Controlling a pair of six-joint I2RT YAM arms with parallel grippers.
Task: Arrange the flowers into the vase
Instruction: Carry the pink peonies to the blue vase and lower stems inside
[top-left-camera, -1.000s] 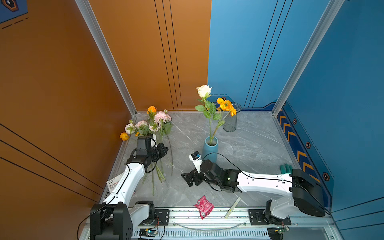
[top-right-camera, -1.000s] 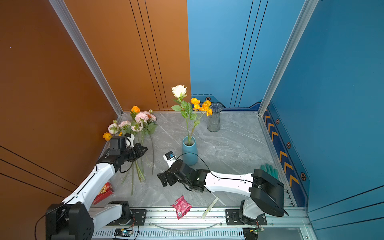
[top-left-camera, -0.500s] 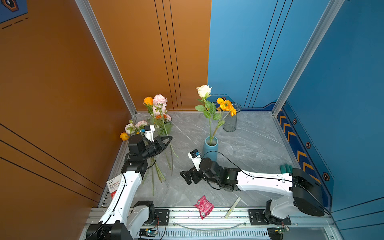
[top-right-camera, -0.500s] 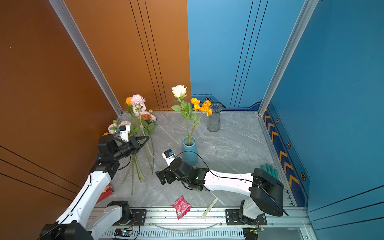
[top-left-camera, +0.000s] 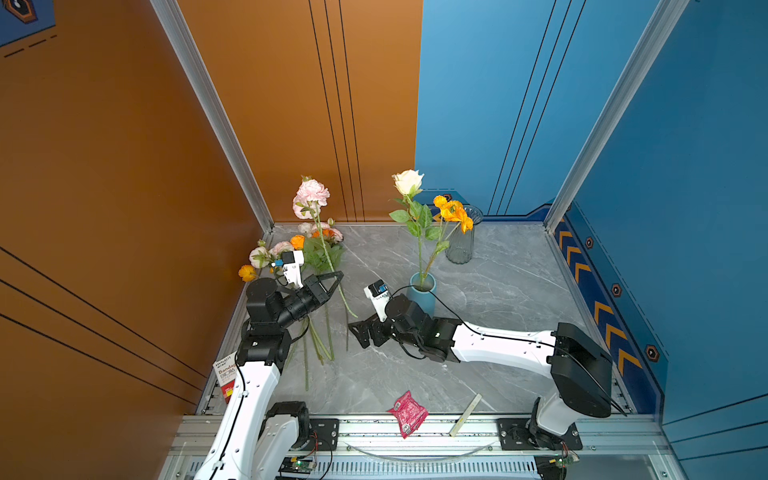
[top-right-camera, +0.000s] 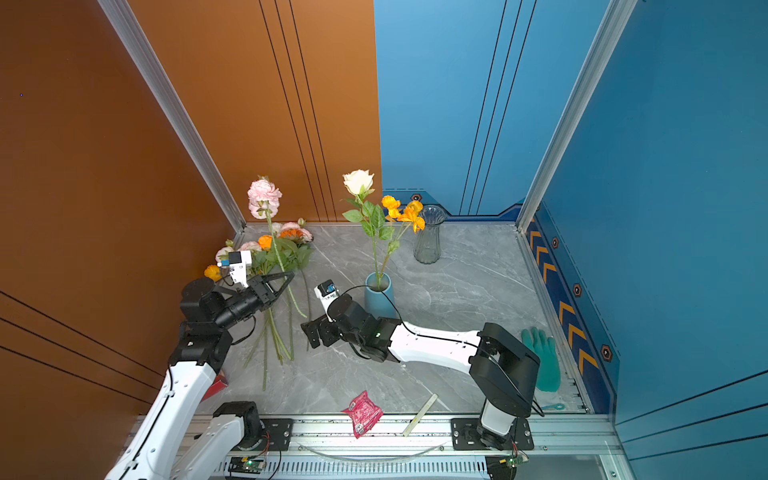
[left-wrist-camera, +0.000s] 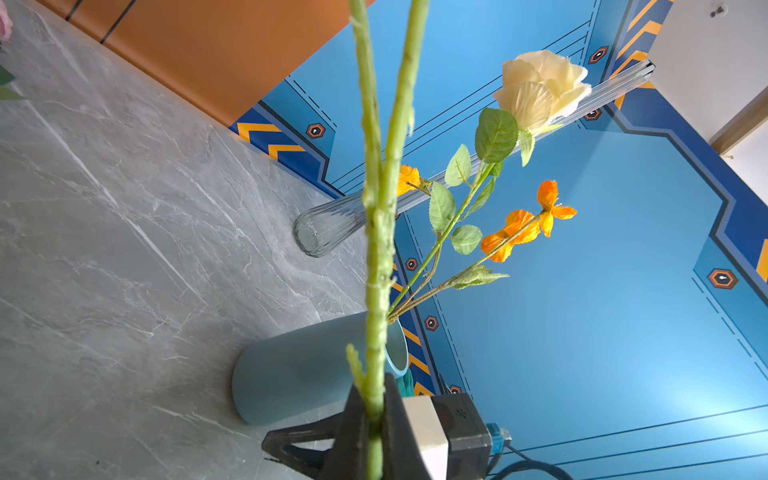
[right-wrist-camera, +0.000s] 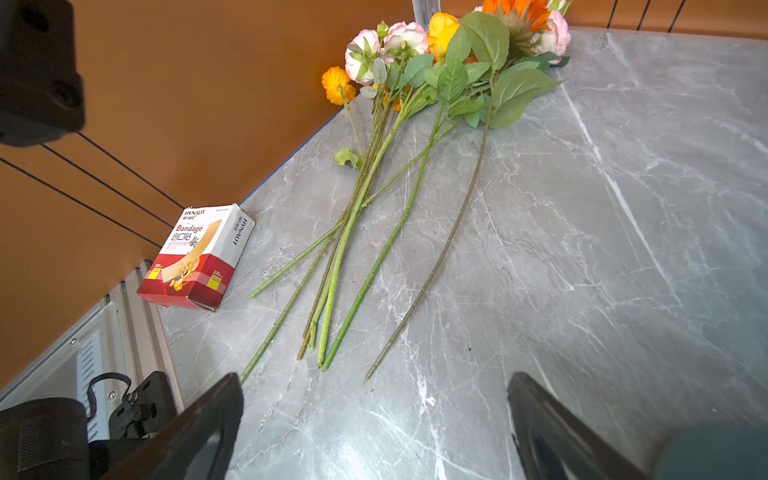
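On the left of the table (top-left-camera: 498, 316), the left gripper (top-left-camera: 335, 277) was clamped on the stem of a pink flower (top-left-camera: 311, 195), holding it nearly upright over the loose flowers (top-left-camera: 316, 255). Right of them, the right gripper (top-left-camera: 361, 334) hung wide and empty beside the blue vase (top-left-camera: 422, 293), which held a cream rose (top-left-camera: 408, 181) and orange blooms (top-left-camera: 453, 212).

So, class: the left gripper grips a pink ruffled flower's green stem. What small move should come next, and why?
Probably swing the left gripper toward the blue cylindrical vase, stem end above its rim. The pink ruffled flower is clamped nearly upright beside the pile of loose flowers, and that vase holds the cream rose and orange blooms.
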